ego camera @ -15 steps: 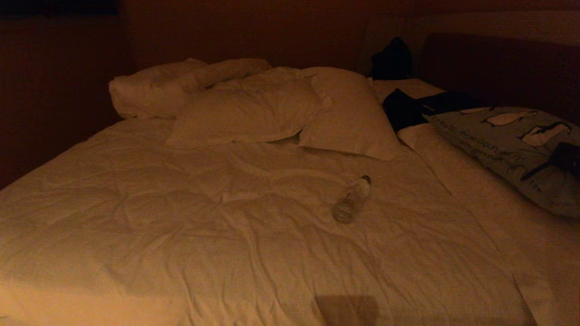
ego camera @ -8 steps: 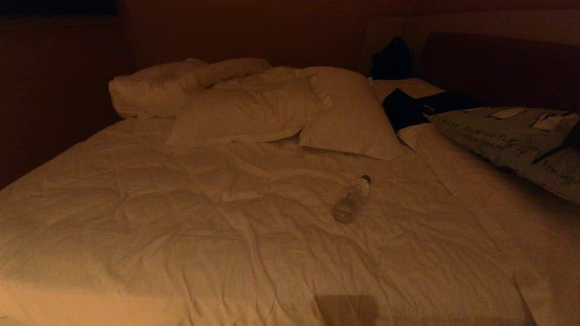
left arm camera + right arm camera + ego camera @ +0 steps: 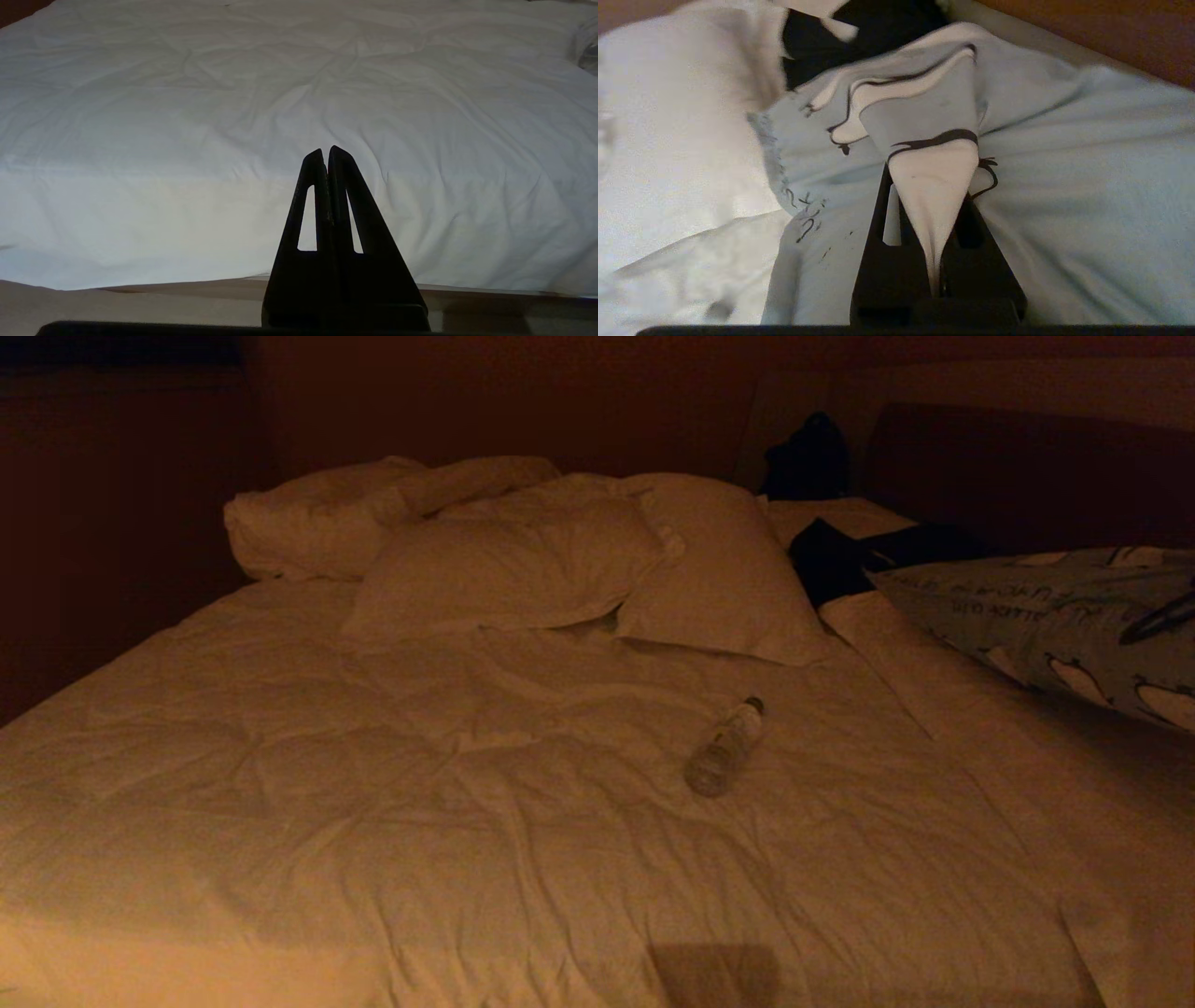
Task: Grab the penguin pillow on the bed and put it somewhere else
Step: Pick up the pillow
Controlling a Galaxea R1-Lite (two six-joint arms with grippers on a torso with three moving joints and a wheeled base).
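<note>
Two grippers are ours to report: our right gripper point(image 3: 936, 233) is clamped tight on a pinched fold of the penguin pillow point(image 3: 1055, 616), the fabric bunched into a cone between its fingers, and in the head view the pillow hangs lifted at the right edge of the bed point(image 3: 467, 821), its near end tilted above the duvet. Our left gripper point(image 3: 327, 154) is closed on nothing, its fingers pressed together, pointing at the near edge of the white duvet. We see a plastic bottle point(image 3: 725, 747) lying on its side mid-bed, well apart from the pillow, and plain white pillows point(image 3: 523, 560) heaped at the head end beside a dark garment point(image 3: 831, 565).
</note>
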